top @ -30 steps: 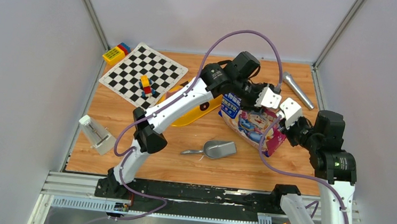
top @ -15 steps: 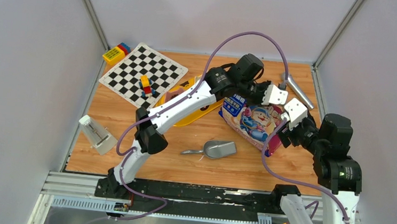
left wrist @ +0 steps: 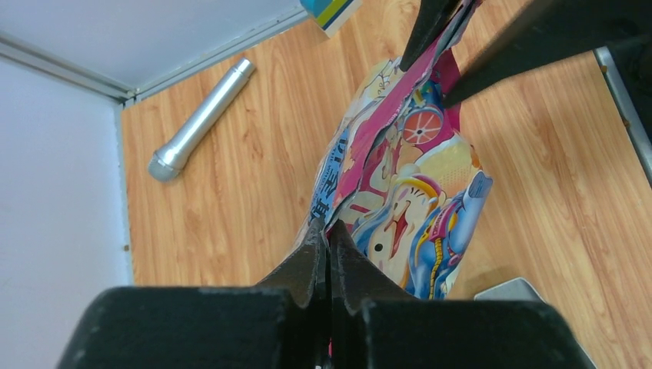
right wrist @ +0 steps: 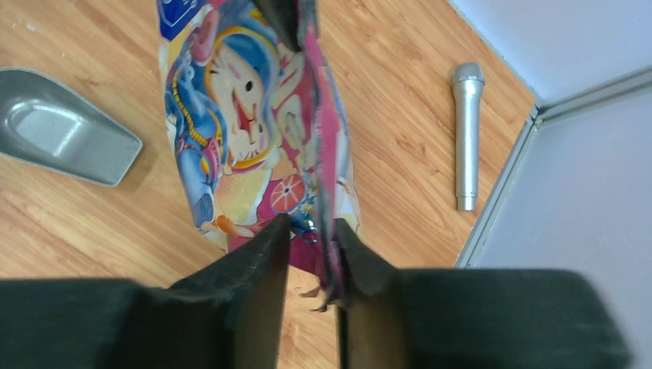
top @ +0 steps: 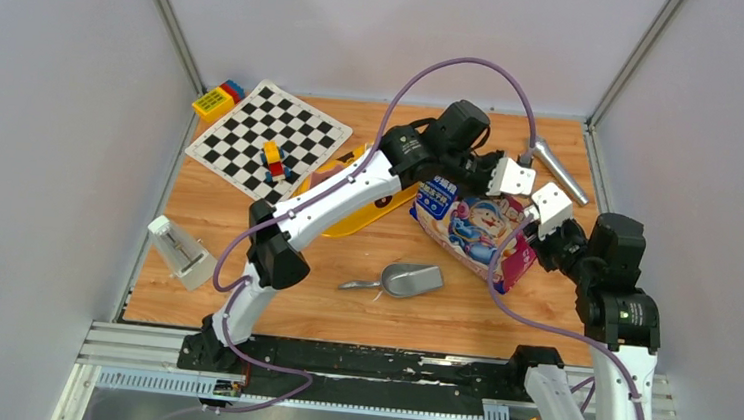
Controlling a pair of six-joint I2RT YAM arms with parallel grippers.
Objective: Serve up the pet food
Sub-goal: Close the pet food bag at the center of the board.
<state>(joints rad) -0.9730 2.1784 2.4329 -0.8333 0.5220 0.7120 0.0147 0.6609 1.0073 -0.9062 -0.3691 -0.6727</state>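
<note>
The bag of pet food (top: 467, 228) has its torn pink top edge raised toward both claws; the kibble itself is hidden inside. The left gripper (left wrist: 329, 231) is closed tight on the far end of this edge. The right gripper (right wrist: 311, 223) is at the near end of the same edge, its jaws a little apart with the film between them, so I judge it does not pinch yet. The edge runs straight from one claw to the other. The grey scoop (top: 408, 279) lies just left of the bag, apart from it
</note>
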